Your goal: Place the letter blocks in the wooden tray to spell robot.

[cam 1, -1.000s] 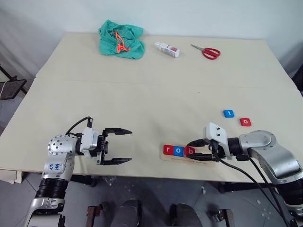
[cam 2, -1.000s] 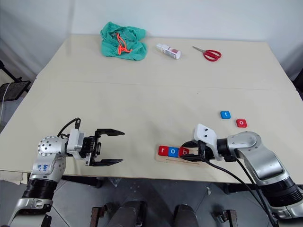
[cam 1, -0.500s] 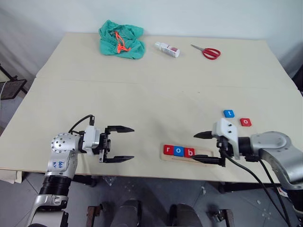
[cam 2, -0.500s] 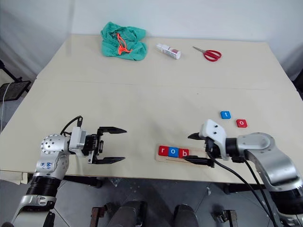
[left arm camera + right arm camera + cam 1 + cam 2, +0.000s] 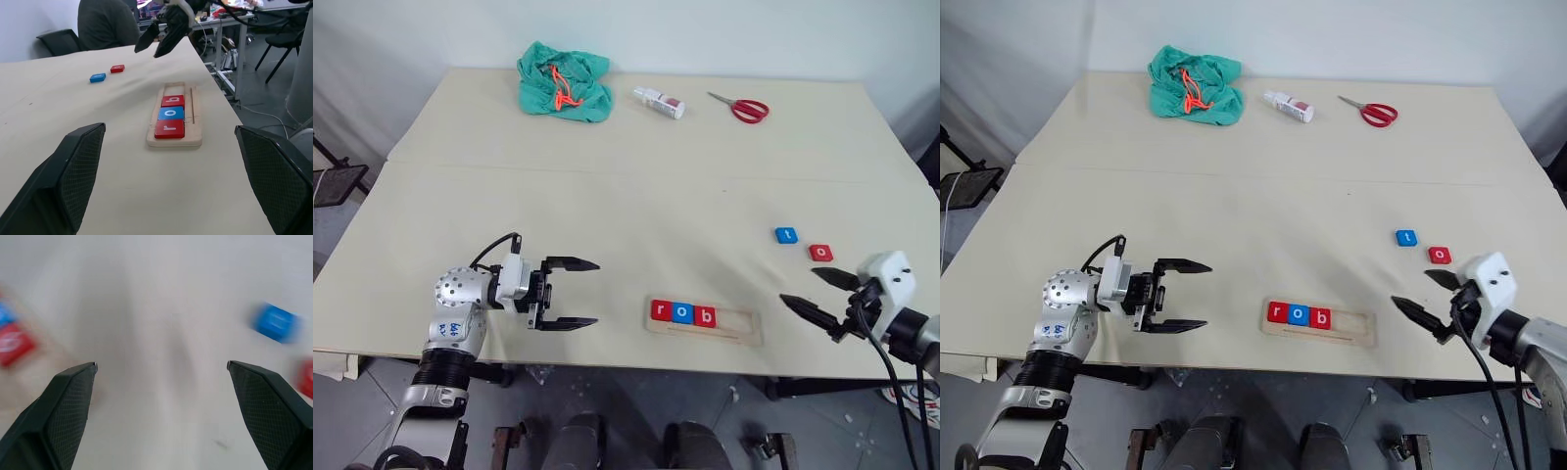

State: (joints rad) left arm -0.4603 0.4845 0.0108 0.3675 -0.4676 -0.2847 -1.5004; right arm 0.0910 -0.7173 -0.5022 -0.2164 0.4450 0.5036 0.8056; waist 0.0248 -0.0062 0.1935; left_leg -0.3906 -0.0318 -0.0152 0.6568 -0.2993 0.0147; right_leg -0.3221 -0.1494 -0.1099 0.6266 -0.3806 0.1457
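My left gripper (image 5: pixel 573 293) hangs over the near left part of the table (image 5: pixel 607 176), fingers spread and empty, the forearm level and pointing across toward the wooden tray (image 5: pixel 705 322). From the head I see the tray lying near the front edge, its long axis running left to right along that edge, with three letter blocks at its left end: a red r (image 5: pixel 661 310), a blue o (image 5: pixel 682 313) and a red b (image 5: pixel 705 316), side by side and touching, the rest of the slot bare. My left wrist view looks down the tray's length instead, the r block nearest, and it also shows a person seated beyond the table's far side, dark chairs and desk legs. Right of the tray, farther back on the table, lie the blue t block (image 5: pixel 786 235) and a red o block (image 5: pixel 820 253), close together but apart. My right gripper (image 5: pixel 818 297) hovers near the front right edge, just right of the tray, fingers wide apart and holding nothing, pointing left and slightly down. At the far edge sit a green cloth (image 5: pixel 563 80), a small bottle (image 5: pixel 659 101) and red-handled scissors (image 5: pixel 740 106).
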